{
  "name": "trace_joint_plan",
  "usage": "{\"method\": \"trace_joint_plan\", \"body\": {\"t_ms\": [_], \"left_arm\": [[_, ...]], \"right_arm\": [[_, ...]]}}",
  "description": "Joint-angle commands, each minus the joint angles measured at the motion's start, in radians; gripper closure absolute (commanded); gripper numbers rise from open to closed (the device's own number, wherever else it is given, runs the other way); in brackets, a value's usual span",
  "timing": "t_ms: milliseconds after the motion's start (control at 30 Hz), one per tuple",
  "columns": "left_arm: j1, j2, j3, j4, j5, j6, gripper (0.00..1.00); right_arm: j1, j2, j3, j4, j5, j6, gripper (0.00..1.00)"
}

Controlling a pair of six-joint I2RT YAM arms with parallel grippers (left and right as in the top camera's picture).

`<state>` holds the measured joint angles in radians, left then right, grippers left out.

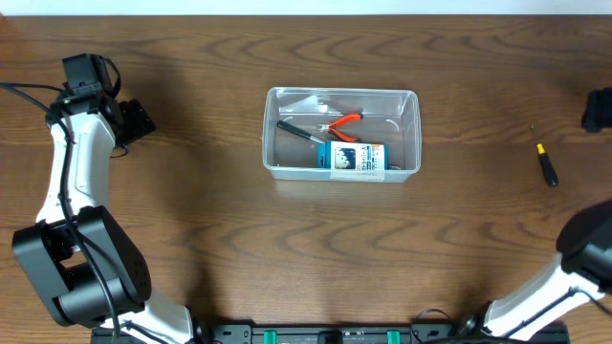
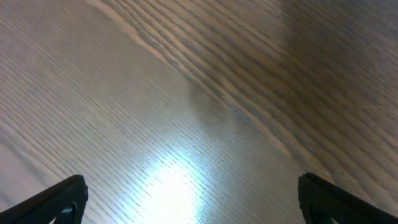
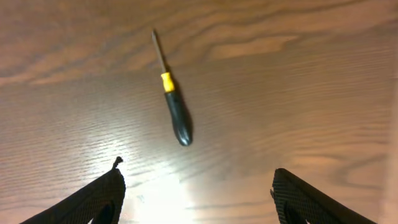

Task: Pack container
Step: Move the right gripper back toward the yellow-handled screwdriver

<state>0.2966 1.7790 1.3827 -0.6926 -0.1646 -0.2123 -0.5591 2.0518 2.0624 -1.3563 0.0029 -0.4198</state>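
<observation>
The clear plastic container (image 1: 270,143) stands in the middle of the table. Inside it lie red-handled pliers (image 1: 342,122), a black-handled tool (image 1: 300,132) and a blue-labelled pack (image 1: 356,156). A screwdriver (image 1: 546,164) with a black handle and a yellow collar lies on the table far to the right. In the right wrist view the screwdriver (image 3: 173,106) lies ahead of my right gripper (image 3: 196,193), which is open with nothing between its fingers. My left gripper (image 2: 193,199) hovers open over bare wood at the far left (image 1: 134,121).
My right gripper (image 1: 599,110) shows only partly at the right edge of the overhead view, just beyond the screwdriver. The left arm's white links (image 1: 72,182) run down the left side of the dark wooden table (image 1: 191,239).
</observation>
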Motion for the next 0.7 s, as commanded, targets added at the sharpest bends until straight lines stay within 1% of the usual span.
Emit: {"method": "trace_joint_plan", "body": {"t_ms": [0,167,400,667], "left_arm": [[0.002,0.009,0.022,-0.003,-0.012,-0.002,0.02],[0.002,0.009,0.022,-0.003,-0.012,-0.002,0.02],[0.002,0.009,0.022,-0.003,-0.012,-0.002,0.02],[0.002,0.009,0.022,-0.003,-0.012,-0.002,0.02]], "right_arm": [[0.000,0.089,-0.011,-0.001,-0.038,-0.032,0.25],[0.017,0.198,-0.012,0.001,-0.037,-0.069,0.26],[0.024,0.312,-0.013,0.006,-0.038,-0.068,0.29],[0.026,0.377,-0.016,0.007,-0.049,-0.068,0.32]]}}
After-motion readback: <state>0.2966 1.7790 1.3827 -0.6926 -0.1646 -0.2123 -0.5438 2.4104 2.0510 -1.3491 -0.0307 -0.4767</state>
